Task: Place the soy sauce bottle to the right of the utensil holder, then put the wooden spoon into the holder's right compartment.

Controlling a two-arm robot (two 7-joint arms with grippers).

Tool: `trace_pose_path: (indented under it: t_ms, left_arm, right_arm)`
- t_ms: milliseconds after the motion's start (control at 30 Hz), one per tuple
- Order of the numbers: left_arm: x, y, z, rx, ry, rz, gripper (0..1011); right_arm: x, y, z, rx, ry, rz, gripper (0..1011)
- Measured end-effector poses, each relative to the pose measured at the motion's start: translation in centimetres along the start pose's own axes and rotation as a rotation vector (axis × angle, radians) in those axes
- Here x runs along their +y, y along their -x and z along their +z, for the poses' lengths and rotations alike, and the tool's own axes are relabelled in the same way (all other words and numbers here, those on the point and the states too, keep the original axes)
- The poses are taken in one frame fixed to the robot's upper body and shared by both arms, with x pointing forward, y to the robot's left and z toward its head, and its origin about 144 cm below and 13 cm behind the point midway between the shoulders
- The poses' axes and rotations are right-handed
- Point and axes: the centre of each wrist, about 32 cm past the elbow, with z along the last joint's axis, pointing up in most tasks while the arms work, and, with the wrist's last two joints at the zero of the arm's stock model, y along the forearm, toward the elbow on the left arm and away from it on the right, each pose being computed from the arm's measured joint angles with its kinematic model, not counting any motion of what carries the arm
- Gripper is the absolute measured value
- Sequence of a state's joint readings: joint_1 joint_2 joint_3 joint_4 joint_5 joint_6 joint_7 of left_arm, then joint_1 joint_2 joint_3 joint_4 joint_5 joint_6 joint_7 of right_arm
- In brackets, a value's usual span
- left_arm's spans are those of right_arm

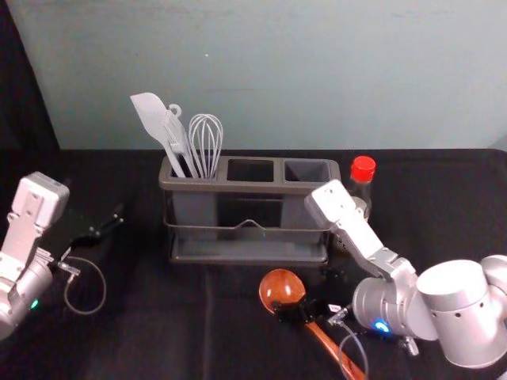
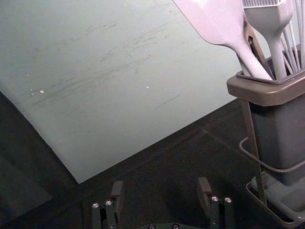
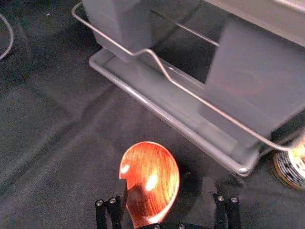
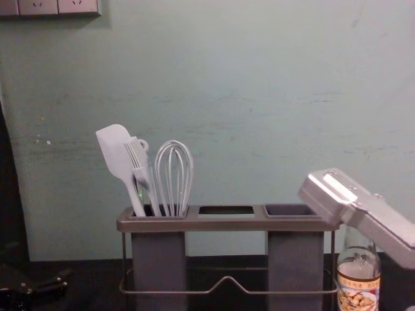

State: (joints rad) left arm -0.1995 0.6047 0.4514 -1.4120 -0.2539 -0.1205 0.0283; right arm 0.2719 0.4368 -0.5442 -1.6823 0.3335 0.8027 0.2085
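Right claw (image 3: 166, 190) is on the spoon job: released, fingers spread, nothing pinched. In head view it's low, just right of centre, at the bowl/handle junction of the wooden spoon (image 1: 282, 287).

Spoon is on the black tabletop (image 1: 190, 317), in front of the utensil holder (image 1: 261, 187). Key relation: its long axis runs diagonally in head view, bowl near centre frame, handle (image 1: 329, 346) off toward the lower right edge. Right arm is clearly the nearer one. In right wrist view the bowl sits off-centre in the gap, one finger overlapping its rim, the other with room to spare. Can't tell finger height over the cloth.

My read: bottle step is done, spoon pick is next. Soy sauce bottle (image 4: 358, 284) stands upright right of the holder, partly behind the right arm in head view. Claw probably wants to shift toward the roomier finger's opposite side, centre on the neck, then close across the axis. Closing as is could nudge or roll the bowl.

Target right compartment (image 1: 307, 170) is up and slightly right of the bowl in head view, bottle close by, so watch the forearm on the lift.

Left claw (image 2: 160, 188) idle at frame left in head view, spread, holding nothing.
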Motion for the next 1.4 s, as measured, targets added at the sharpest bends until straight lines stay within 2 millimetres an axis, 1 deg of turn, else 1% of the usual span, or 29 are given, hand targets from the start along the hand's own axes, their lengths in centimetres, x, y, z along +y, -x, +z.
trace_pose_path:
  t_ms: [233,500,1100,1400]
  left_arm:
    - [0.0,0.0,0.0,0.0,0.0,0.0,1012]
    - [0.0,0.0,0.0,0.0,0.0,0.0,1011]
    - [0.0,0.0,0.0,0.0,0.0,0.0,1011]
    - [0.0,0.0,0.0,0.0,0.0,0.0,1012]
  right_arm:
    - [0.6,0.5,0.5,-0.052,-0.008,0.001,1002]
    - [0.3,1.3,0.6,-0.127,-0.049,-0.024,1002]
    - [1.2,1.4,0.7,-0.114,-0.039,-0.001,1003]
    - [1.2,1.6,0.7,-0.131,-0.048,0.01,1003]
